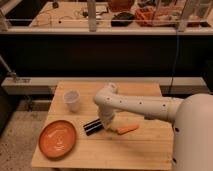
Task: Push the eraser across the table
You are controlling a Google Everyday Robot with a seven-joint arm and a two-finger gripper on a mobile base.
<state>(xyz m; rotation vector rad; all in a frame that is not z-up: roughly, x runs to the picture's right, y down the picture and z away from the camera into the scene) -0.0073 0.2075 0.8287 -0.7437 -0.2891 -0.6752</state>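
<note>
The eraser [92, 126], a small black striped block, lies on the light wooden table [150, 150], left of centre. My gripper [107, 123] points down at the end of the white arm, right against the eraser's right end. An orange carrot [127, 129] lies just right of the gripper.
A white cup [73, 100] stands at the table's back left. An orange plate [57, 138] sits at the front left, close to the eraser's left end. A dark counter with a rail runs behind the table.
</note>
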